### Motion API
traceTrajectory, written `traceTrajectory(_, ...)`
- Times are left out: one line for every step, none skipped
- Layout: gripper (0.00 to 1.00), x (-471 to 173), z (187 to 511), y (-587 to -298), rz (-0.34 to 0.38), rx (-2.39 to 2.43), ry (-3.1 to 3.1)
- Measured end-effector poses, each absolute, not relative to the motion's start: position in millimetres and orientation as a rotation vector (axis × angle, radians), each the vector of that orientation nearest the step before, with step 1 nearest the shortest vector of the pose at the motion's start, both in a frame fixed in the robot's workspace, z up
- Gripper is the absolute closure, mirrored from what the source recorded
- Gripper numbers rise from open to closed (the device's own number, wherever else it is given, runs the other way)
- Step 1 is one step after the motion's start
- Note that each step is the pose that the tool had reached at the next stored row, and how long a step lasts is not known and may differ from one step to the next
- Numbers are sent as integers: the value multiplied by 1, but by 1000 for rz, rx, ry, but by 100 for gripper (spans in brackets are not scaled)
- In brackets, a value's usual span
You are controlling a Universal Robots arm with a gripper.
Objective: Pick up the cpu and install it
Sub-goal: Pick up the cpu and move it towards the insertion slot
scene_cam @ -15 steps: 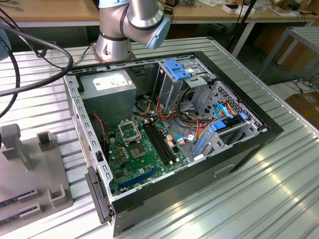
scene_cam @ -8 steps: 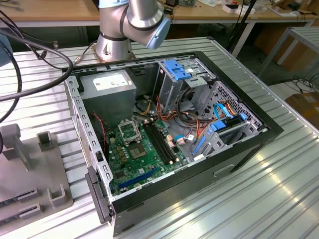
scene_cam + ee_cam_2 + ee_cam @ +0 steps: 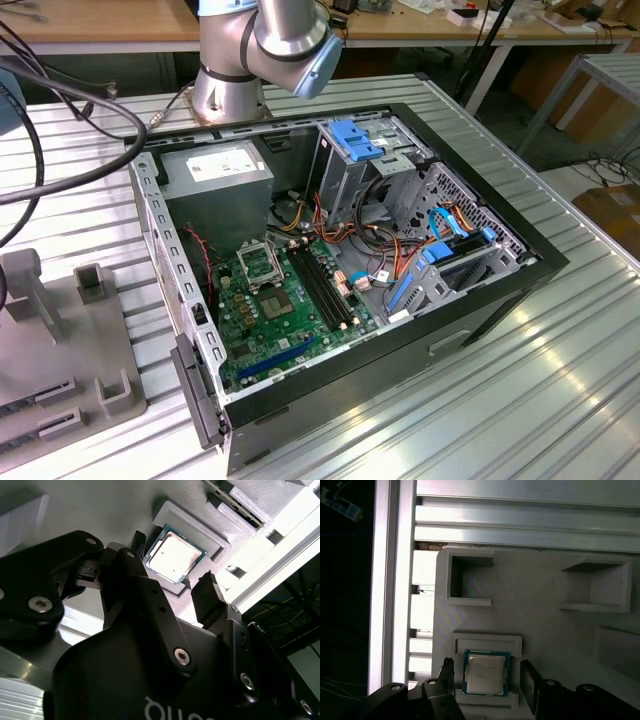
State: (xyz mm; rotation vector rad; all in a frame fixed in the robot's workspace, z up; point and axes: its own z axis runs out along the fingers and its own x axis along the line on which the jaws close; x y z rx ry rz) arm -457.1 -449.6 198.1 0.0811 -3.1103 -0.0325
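In the exterior view the open case (image 3: pixel 540 262) fills the middle of the frame, with its socket (image 3: pixel 262 262) on the green board. The arm (image 3: pixel 270 40) rises at top centre, and a grey holder (image 3: pixel 60 340) sits at the exterior view's lower left.

In the second wrist view the gripper (image 3: pixel 172 570) has its jaws wide, one finger on each side of the cpu (image 3: pixel 175 557). The cpu lies flat in a recess of the holder, and neither finger seems to touch it. A good grasp, I judge, wants the fingers centred and square to opposite edges, closing gently on the thin rim.

In the first wrist view the cpu (image 3: pixel 486 674) shows a pale silver-grey lid on a green-edged square.
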Motion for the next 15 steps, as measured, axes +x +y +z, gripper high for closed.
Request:
traceTrajectory(36, -457, 198, -450, -32, 81, -3110)
traceTrajectory(36, -457, 197, -450, -32, 81, -3110)
traceTrajectory(36, -457, 196, -450, -32, 81, -3110)
traceTrajectory(36, -457, 196, -450, -32, 81, -3110)
traceTrajectory(36, -457, 196, -450, -32, 81, -3110)
traceTrajectory(36, -457, 195, -450, -32, 81, -3110)
traceTrajectory(36, -457, 194, -450, -32, 82, -3110)
traceTrajectory(36, -457, 194, -450, -32, 82, -3110)
traceTrajectory(36, -457, 193, -450, -32, 82, -3110)
traceTrajectory(36, -458, 193, -450, -32, 82, -3110)
traceTrajectory(36, -458, 193, -450, -32, 82, -3110)
traceTrajectory(36, -458, 193, -450, -32, 82, -3110)
traceTrajectory(36, -458, 192, -450, -31, 82, -3110)
traceTrajectory(36, -458, 192, -450, -30, 82, -3110)
traceTrajectory(36, -458, 192, -450, -27, 82, -3110)
